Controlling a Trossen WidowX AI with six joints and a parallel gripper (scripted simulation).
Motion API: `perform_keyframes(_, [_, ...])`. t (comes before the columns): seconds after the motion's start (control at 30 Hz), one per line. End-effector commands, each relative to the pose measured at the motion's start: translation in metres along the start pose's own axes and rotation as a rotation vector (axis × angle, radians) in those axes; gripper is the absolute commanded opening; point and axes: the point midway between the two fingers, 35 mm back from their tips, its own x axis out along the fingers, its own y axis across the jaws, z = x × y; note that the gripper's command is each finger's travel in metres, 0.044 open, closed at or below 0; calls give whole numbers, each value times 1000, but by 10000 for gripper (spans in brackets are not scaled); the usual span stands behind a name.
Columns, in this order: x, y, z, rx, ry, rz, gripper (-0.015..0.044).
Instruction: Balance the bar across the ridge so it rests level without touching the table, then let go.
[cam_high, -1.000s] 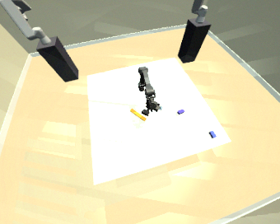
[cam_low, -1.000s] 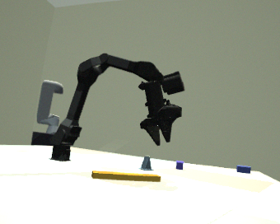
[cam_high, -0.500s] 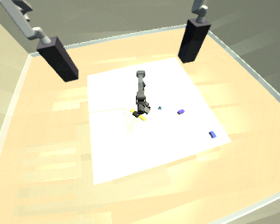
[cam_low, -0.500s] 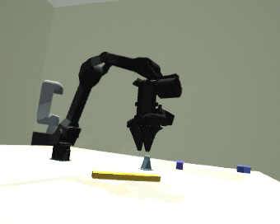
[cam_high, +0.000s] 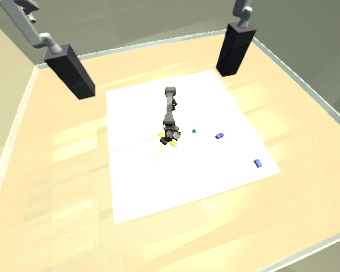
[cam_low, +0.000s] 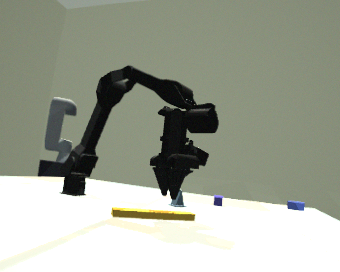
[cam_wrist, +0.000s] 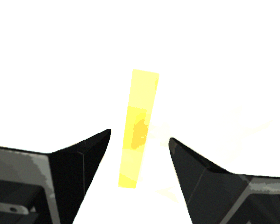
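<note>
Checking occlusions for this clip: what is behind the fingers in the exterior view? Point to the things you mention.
Behind the fingers (cam_low: 170, 196), part of the ridge (cam_low: 178, 201) shows, with white table (cam_low: 260, 235) around its foot. Its upper part is covered, so its top cannot be seen.

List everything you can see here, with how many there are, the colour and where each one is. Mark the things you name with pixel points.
bar (cam_high: 173, 144) (cam_low: 153, 214) (cam_wrist: 136, 130): one, yellow, lying on the table below the tool
ridge (cam_high: 194, 131) (cam_low: 178, 199): one, grey-blue, pointed, standing beside the bar
purple block (cam_high: 220, 135) (cam_low: 218, 200): one, purple, beyond the ridge from the bar
blue block (cam_high: 258, 163) (cam_low: 296, 205): one, blue, near a corner of the table
table (cam_high: 145, 195) (cam_low: 60, 230): one, white, under these things
dark pillars: two, near-black, past the table's far side in the top view, each with a grey arm on top
floor (cam_high: 60, 200): one, pale wood colour, around the table
walls: grey-green, behind everything
robot arm (cam_low: 100, 122): one, black, standing on the table
tool (cam_high: 167, 140) (cam_low: 169, 196) (cam_wrist: 140, 135): one, black, two fingers, open above the bar
</note>
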Motion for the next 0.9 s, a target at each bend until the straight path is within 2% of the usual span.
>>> perform_keyframes(0.0, [18, 2, -1, -4, 8, 20, 315])
perform_keyframes(0.87, [44, 3, -1, -4, 8, 20, 315])
